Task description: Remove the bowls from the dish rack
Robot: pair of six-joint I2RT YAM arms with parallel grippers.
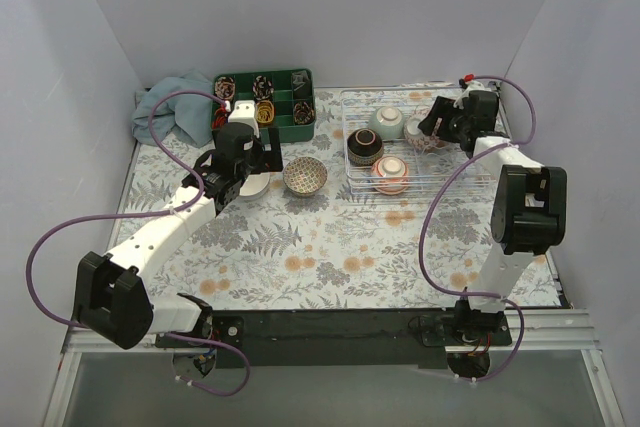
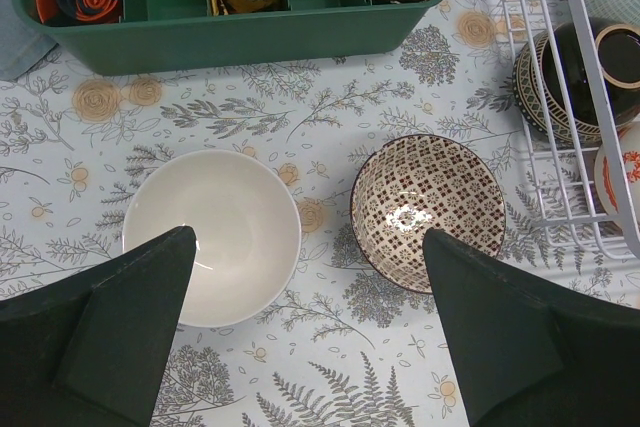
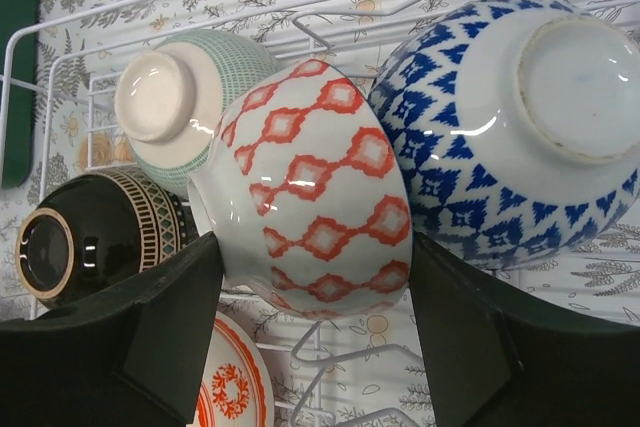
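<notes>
The wire dish rack stands at the back right and holds several bowls. My right gripper is over it, shut on a white bowl with red diamonds, its fingers pressed on both sides. A blue-patterned bowl, a green bowl, a dark bowl and a red-rimmed bowl lie around it. My left gripper is open and empty above the table, between a plain white bowl and a brown-patterned bowl.
A green compartment tray with rolled items stands at the back, close behind the two bowls on the table. A blue cloth lies at the back left. The rack's edge is just right of the brown-patterned bowl.
</notes>
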